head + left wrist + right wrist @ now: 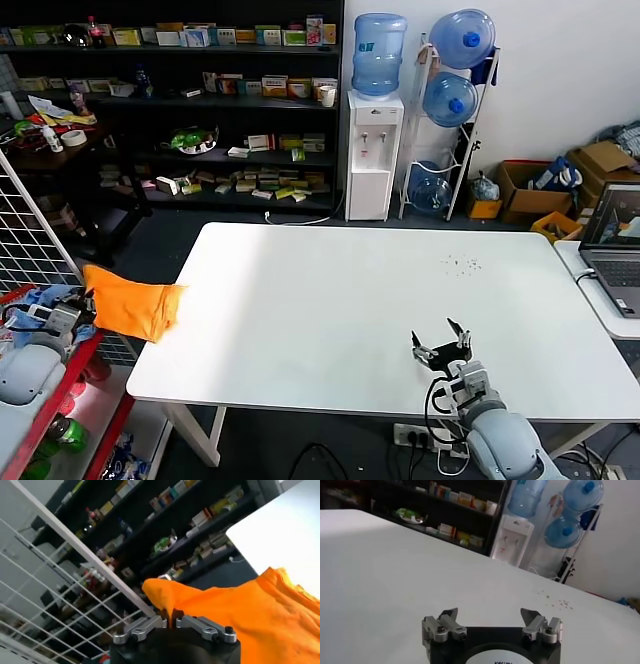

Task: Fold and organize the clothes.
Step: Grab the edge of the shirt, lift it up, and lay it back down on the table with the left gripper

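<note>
A storeroom sort of place: dark shelving crammed with small boxes along the back wall, a white water dispenser with a blue bottle on top, spare bottles racked beside it, cardboard boxes on the floor to the right. In front of the robot stands a long white tabletop, with a scatter of small dark specks toward its far right part and a laptop on a separate surface off the right end. The left claw is out past the tabletop's left end, next to a white wire grid panel, and its fingers are pinched tight together on a fold of the orange T-shirt. The shirt hangs bunched from that grip, its far edge reaching just over the tabletop's left edge. From the left wrist the cloth rises straight out from between the closed fingers. The right claw sits low over the near right part of the tabletop, fingers spread wide, with nothing between them.
</note>
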